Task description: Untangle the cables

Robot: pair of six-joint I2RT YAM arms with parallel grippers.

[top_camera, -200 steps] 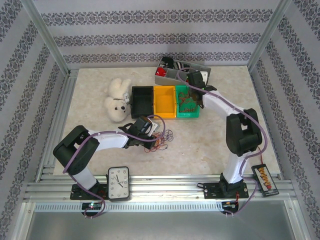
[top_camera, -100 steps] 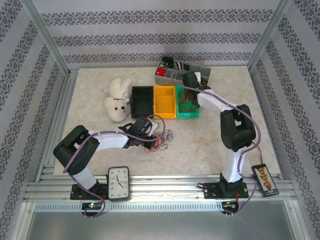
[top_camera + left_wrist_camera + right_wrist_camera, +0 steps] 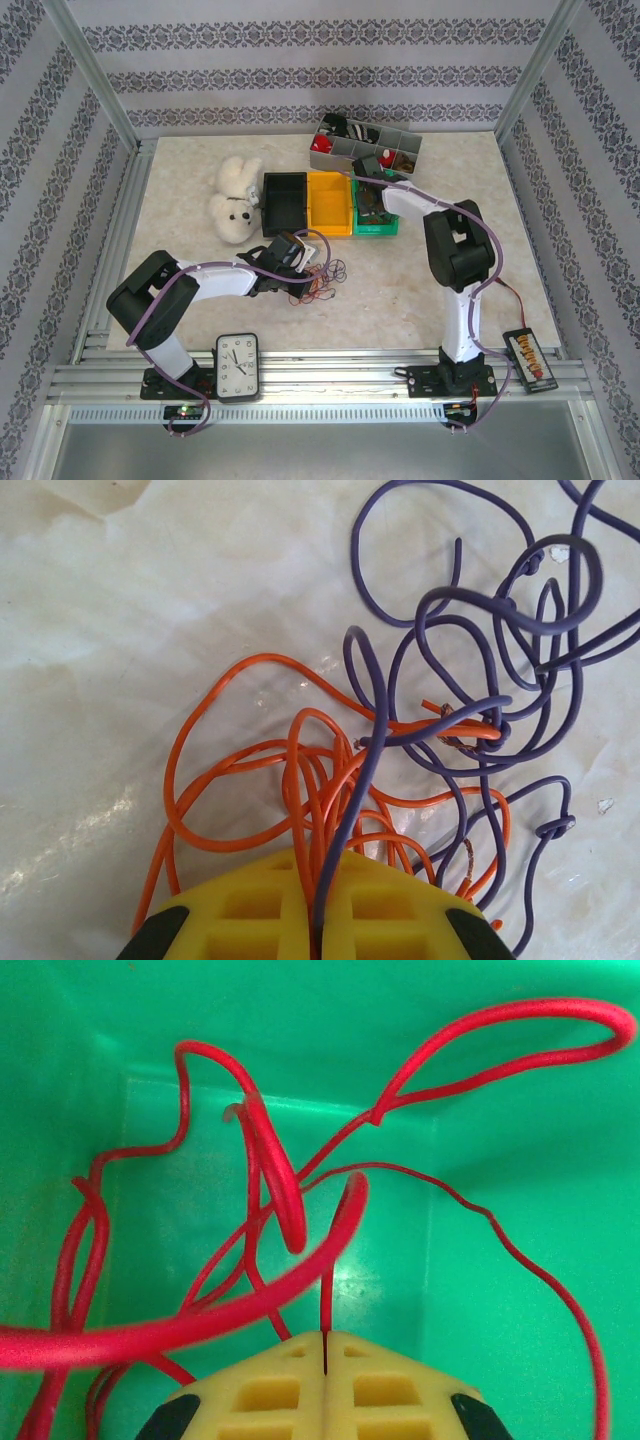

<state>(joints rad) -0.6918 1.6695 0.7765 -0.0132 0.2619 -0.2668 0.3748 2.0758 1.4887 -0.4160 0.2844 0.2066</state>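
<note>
Gripping orange cables [image 3: 300, 800] between left fingers [image 3: 250, 905], a red cable [image 3: 275, 1180] between right fingers [image 3: 270, 1390]

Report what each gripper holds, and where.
Left gripper pinches orange cable and purple cable strands together at the tangle's near edge. Right gripper pinches a thin stretch of red cable in the green bin.
</note>
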